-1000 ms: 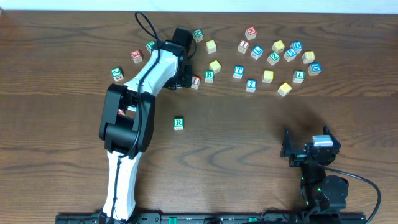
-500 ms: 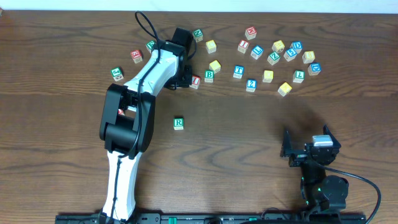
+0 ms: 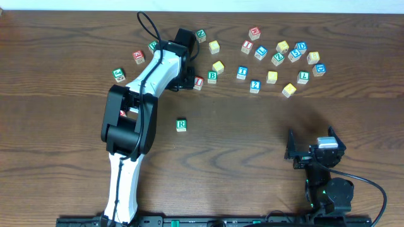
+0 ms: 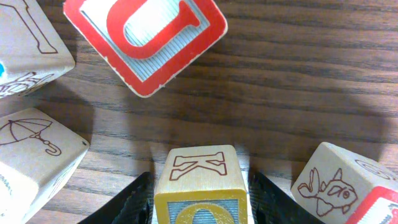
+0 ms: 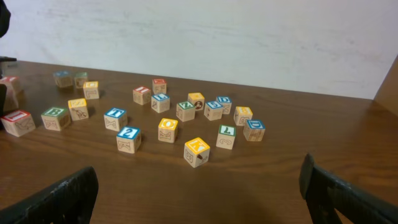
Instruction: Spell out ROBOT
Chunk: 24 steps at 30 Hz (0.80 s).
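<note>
- Far left of the table (image 3: 57, 126): we see a green-lettered cube (image 3: 118, 74) and a red-lettered cube (image 3: 138, 55), apart from each other, both left of the left arm (image 3: 136, 120).
- The left gripper (image 4: 200, 180) is low over the cube row. Its fingers (image 4: 140, 202) sit on either side of a yellow-topped cube (image 4: 199, 193) with an outlined K on the side facing the wrist camera. The jaws are partly spread and lie close against the cube's sides; we cannot tell if they pinch it or only flank it. The cube rests flat on the wood.
- Around it in the wrist view are a big red-framed cube (image 4: 146, 37) ahead, an umbrella cube (image 4: 34, 155) to the left and a fish cube (image 4: 339, 183) to the right. None touches the flanked cube.
- The R cube (image 3: 181, 125) lies alone on bare wood below the row, near the left arm's elbow and well apart from the rest.
- The red I cube (image 3: 199, 82) is just right of the left gripper, with the B cube (image 3: 212, 76) just beside it.
- The T cube (image 3: 242, 72) is right of the B, apart from it. The blue 2 cube (image 3: 255, 86) sits just below and to its right.
- Further right is a loose cluster of mixed cubes (image 3: 293, 55), with other yellow cubes (image 3: 272, 77) among them.
- The right gripper (image 5: 198, 177) is at the front right, jaws spread wide with nothing between them, well apart from every cube.
</note>
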Each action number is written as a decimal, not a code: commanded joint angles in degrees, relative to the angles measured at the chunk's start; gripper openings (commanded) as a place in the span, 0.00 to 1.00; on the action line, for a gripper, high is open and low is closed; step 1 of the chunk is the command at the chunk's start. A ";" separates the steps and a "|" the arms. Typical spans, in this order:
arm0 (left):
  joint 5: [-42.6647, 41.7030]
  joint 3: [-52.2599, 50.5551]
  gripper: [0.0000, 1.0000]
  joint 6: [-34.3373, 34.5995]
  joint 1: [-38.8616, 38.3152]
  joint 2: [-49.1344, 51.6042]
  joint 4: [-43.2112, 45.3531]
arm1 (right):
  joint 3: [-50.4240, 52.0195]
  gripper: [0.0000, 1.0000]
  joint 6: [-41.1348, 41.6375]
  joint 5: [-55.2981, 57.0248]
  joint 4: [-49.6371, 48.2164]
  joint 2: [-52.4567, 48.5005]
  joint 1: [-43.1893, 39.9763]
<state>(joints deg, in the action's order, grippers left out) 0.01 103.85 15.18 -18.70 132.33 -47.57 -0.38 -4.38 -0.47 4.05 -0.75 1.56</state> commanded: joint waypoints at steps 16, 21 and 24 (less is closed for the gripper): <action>0.68 2.14 0.49 0.07 0.02 -2.23 -0.42 | 0.07 0.99 0.68 -0.31 0.26 0.00 -0.39; 0.68 2.16 0.49 0.07 0.02 -2.27 -0.81 | 0.07 0.99 0.68 -0.33 0.26 0.00 -0.39; 0.68 2.16 0.48 0.07 0.02 -2.27 -1.29 | 0.07 0.99 0.68 -0.31 0.26 0.00 -0.39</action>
<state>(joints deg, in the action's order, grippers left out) 0.01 104.36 15.18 -18.70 132.33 -48.29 -0.38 -4.40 -0.47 4.05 -0.75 1.56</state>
